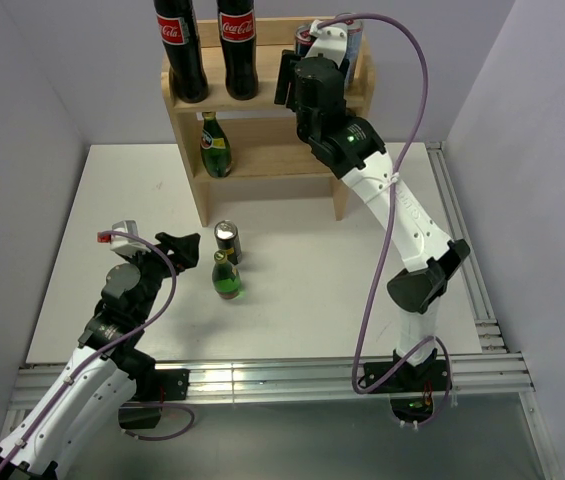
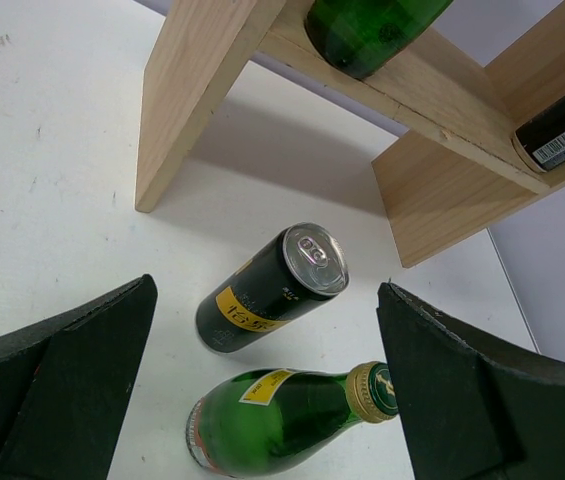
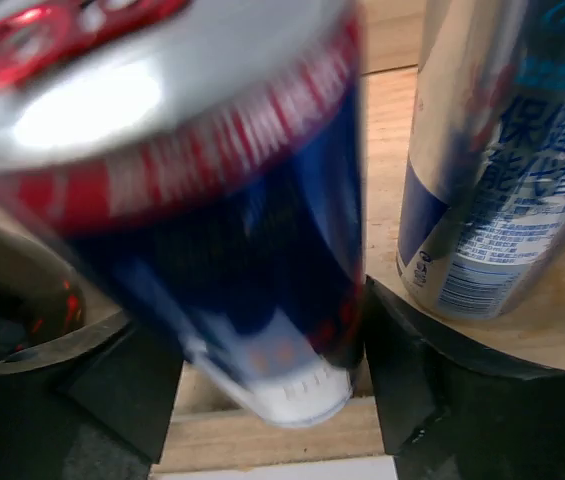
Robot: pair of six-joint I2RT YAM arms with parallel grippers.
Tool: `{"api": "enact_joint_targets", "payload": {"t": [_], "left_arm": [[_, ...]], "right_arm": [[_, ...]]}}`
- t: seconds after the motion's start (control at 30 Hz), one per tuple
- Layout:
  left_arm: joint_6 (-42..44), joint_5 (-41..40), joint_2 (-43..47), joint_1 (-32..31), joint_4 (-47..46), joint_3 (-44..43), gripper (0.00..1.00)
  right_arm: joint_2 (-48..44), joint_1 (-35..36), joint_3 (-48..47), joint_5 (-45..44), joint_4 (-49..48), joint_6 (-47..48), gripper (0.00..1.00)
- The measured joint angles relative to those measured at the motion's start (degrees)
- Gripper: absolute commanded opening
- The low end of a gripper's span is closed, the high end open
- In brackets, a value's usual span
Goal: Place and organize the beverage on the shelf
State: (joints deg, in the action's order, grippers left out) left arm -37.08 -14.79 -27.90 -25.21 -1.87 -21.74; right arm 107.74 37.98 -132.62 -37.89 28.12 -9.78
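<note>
The two-tier wooden shelf (image 1: 262, 160) stands at the back. Two cola bottles (image 1: 180, 50) stand on its top tier at the left, and a green bottle (image 1: 215, 146) on the lower tier. My right gripper (image 1: 302, 62) is at the top tier's right end, shut on a blue and red can (image 3: 222, 230), which is tilted and blurred just above the board. A silver-blue can (image 3: 492, 170) stands to its right. My left gripper (image 2: 267, 300) is open over the table, facing a black can (image 2: 272, 290) and a green bottle (image 2: 282, 415), touching neither.
The black can (image 1: 227, 242) and the green bottle (image 1: 226, 275) stand close together in front of the shelf's left leg (image 2: 202, 90). An aluminium rail frame (image 1: 462, 240) runs along the table's right and near edges.
</note>
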Motion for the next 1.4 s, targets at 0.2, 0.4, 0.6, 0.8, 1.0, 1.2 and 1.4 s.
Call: {"api": "enact_joint_targets", "payload": {"t": [0.2, 0.4, 0.6, 0.8, 1.0, 1.2, 1.4], "left_arm": [[0.0, -0.1, 0.0, 0.0, 0.0, 0.0, 0.99], [0.0, -0.1, -0.1, 0.0, 0.0, 0.0, 0.99], [0.0, -0.1, -0.2, 0.0, 0.0, 0.0, 0.99], [0.0, -0.1, -0.5, 0.0, 0.0, 0.0, 0.99], [0.0, -0.1, -0.4, -0.1, 0.0, 0.0, 0.99], [0.0, -0.2, -0.4, -0.1, 0.0, 0.0, 0.99], [0.0, -0.2, -0.3, -0.2, 0.0, 0.0, 0.99]], "right_arm": [[2.1, -0.4, 0.0, -0.6, -1.9, 0.2, 0.68], [2.4, -0.6, 0.0, -0.7, -2.8, 0.2, 0.65], [3.0, -0.7, 0.0, -1.4, -4.7, 0.3, 0.63], [4.3, -0.8, -0.3, -1.9, -7.3, 0.9, 0.63], [6.0, -0.8, -1.3, -1.8, -9.2, 1.5, 0.90], [5.6, -0.7, -0.2, -1.3, -11.5, 1.4, 0.99], [4.6, -0.6, 1.6, -0.8, -12.5, 1.3, 1.00]]}}
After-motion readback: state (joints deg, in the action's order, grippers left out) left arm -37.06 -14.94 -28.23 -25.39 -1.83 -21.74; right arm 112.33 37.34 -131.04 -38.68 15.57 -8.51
